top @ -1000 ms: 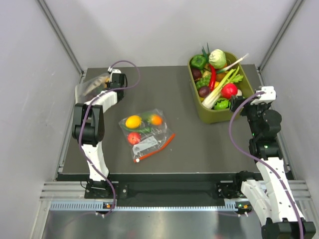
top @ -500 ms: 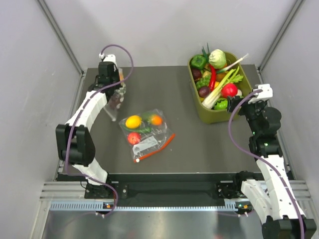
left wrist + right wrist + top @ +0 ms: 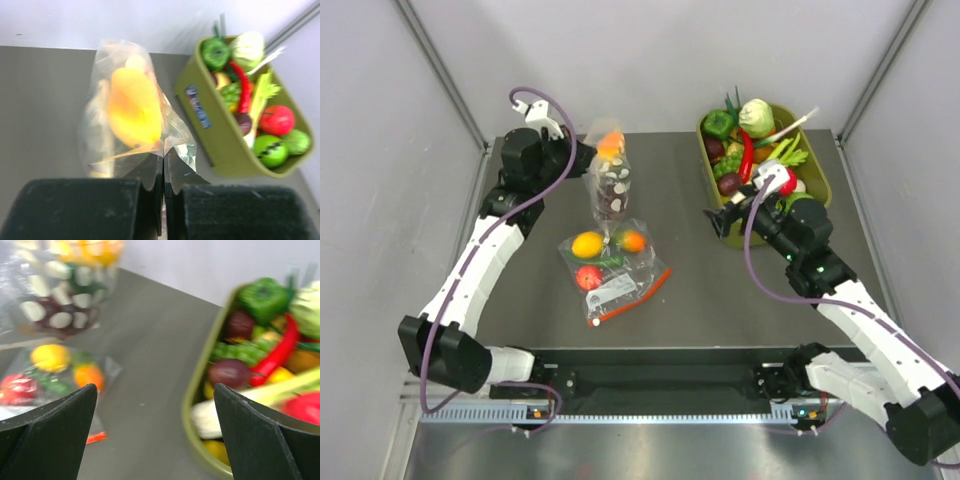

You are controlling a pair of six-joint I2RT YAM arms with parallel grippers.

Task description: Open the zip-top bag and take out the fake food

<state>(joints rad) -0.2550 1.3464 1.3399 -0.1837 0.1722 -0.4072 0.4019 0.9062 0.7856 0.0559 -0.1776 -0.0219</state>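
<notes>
Though dark, tabletop (image 3: 720,290) between pale walls (image 3: 650,60)

Lab rig: grey panels (image 3: 650,60), aluminium rail (image 3: 660,412)

Desk (image 3: 720,290): dark grey, matte, walled on three sides. Near its middle a plain clear bag (image 3: 620,285) lies flat, red-orange zip strip (image 3: 640,297) toward my near edge. Inside it sit a yellow fruit (image 3: 587,243), an orange fruit (image 3: 633,240) and a red fruit (image 3: 588,277). Far right corner: an olive-green bin (image 3: 705,160) stands on the desk, heaped with toy produce.
</notes>
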